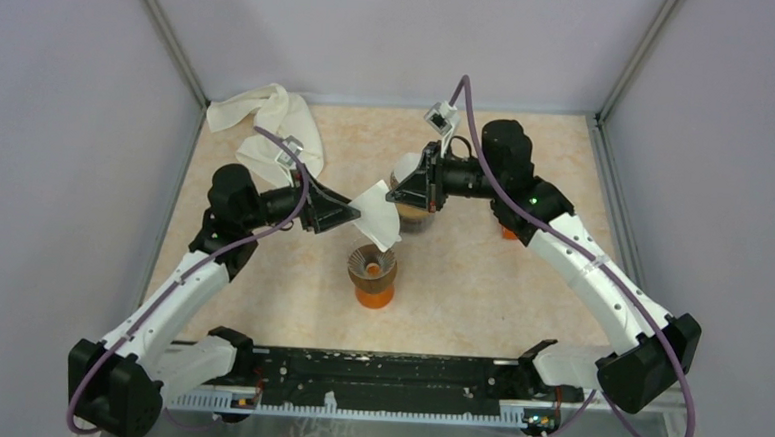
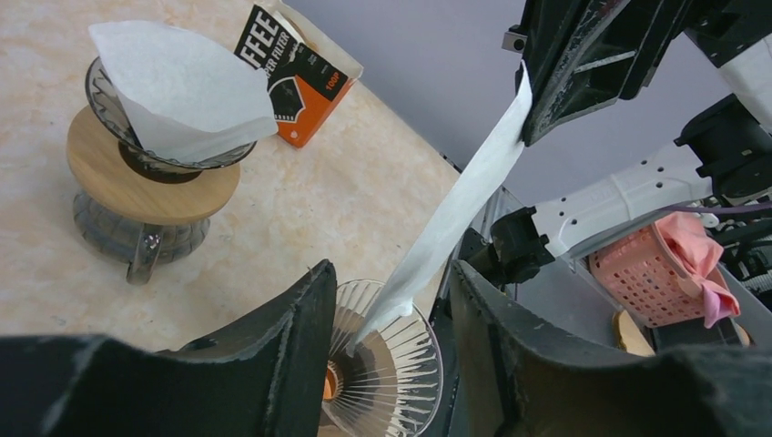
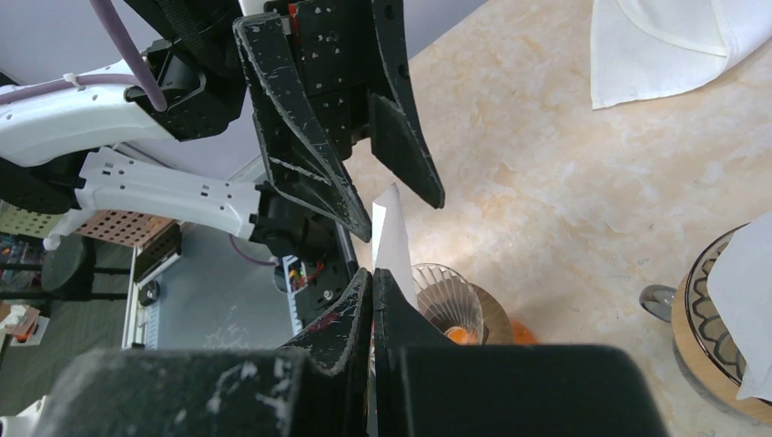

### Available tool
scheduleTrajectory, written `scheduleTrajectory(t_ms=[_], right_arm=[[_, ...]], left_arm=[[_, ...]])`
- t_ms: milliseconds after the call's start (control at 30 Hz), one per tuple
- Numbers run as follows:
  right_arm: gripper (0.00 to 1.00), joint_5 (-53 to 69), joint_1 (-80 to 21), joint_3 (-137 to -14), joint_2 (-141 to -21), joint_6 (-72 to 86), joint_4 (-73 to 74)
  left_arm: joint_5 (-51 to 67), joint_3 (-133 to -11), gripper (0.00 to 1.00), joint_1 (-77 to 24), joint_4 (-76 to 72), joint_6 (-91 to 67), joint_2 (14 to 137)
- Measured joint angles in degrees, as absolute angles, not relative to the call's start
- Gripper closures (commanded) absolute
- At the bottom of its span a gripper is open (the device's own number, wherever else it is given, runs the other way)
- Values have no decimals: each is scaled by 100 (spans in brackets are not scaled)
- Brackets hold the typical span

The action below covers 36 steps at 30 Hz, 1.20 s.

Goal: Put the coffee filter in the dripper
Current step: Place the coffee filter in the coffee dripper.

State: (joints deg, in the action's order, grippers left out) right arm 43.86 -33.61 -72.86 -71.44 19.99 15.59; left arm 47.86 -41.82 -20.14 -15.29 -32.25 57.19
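- Filter [image 2: 455,209]: thin white paper, pinched in my closed right gripper [image 3: 372,282], above the middle of the surface [image 1: 479,303].
- Left wrist view shows its tip at the ribbed glass dripper [image 2: 391,382]; left gripper [image 2: 391,273] parted, gripping nothing.

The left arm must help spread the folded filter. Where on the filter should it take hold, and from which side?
Pinch the coffee filter at its free end, opposite the right gripper and its hold, coming in from the left arm's side. The sheet hangs flat and edge-on between the open fingers of the left gripper, so they can probably close across its two thin faces.
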Motion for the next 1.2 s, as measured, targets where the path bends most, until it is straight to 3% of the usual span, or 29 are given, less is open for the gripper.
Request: scheduleTrajectory(t_ms=[167, 467, 533, 767, 1200], right_arm=[[100, 4377, -3361, -7288, -7155, 1973, 1562], [100, 4357, -3361, -7288, -7229, 1977, 1538], [95, 4320, -3361, -7288, -7229, 1977, 1538], [69, 3916, -3361, -7284, -7225, 1964, 1538], [60, 3771, -3103, -6864, -7057, 1951, 1347]], left_arm=[[4963, -4139, 61, -2014, -1614, -3260, 5721], [5172, -4038, 96, -2014, -1695, -3308, 5621], [5181, -4021, 100, -2014, -1717, -3310, 5575], [5046, -3900, 100, -2014, -1841, -3391, 5328], [4222, -3319, 100, -1922, -2486, -3972, 4814]])
